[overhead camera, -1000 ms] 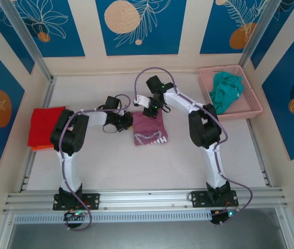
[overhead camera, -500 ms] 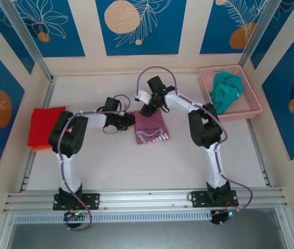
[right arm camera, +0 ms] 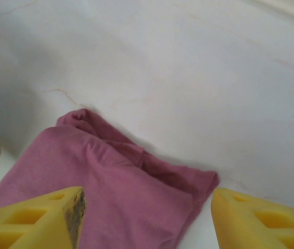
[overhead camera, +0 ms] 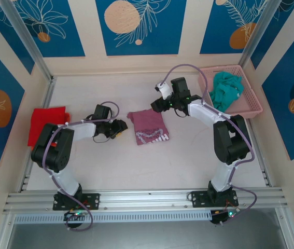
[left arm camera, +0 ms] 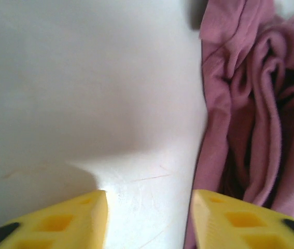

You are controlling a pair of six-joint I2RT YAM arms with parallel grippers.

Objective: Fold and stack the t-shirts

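White table point(overhead camera: 188, 155) lay under both arms. Left gripper point(left arm camera: 149, 197) stood spread and empty just left of the folded mauve-pink t-shirt point(overhead camera: 149, 128). Right gripper point(right arm camera: 147, 194) hung spread and empty over its far corner. Red t-shirt point(overhead camera: 45, 124) lay folded far left, and teal t-shirt point(overhead camera: 225, 89) sat crumpled in the pink basket point(overhead camera: 250, 106).

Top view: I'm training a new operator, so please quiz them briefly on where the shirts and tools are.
1. Fill in: the red shirt lies at the table's ___ side.
2. True or false: the teal shirt lies in the basket.
3. The left tool and right tool are nearest which shirt? A red, B mauve shirt, C teal.
Key: 1 left; 2 true; 3 B.
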